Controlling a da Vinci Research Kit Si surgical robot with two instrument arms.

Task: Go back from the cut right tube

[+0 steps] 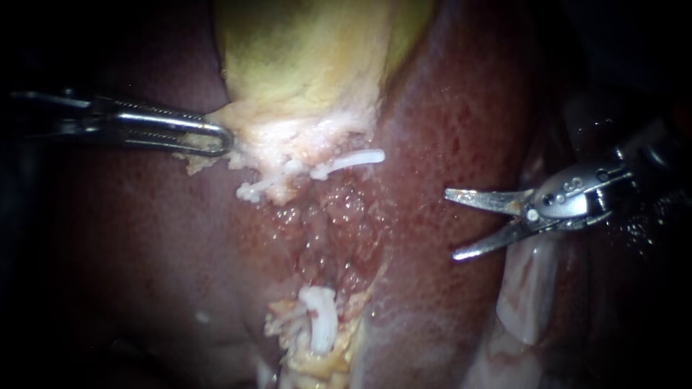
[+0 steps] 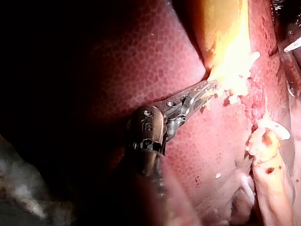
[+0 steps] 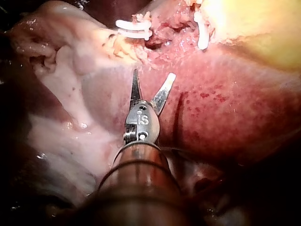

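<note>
Endoscope view: right instrument (image 1: 451,225) jaws stood spread, clear of clips (image 1: 346,162) | left wrist view: left instrument (image 2: 211,86) jaws clamped gallbladder (image 2: 225,28) edge | right wrist view: liver (image 3: 225,108) lay beneath spread jaws.

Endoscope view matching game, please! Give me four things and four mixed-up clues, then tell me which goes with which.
Things:
1. left instrument
2. right instrument
3. gallbladder
4. clip

Clues:
A. yellow-green
B. open, holding nothing, over the liver
C. white and thin
D. shut on the gallbladder's pale edge

Pairs: 1-D; 2-B; 3-A; 4-C
</note>
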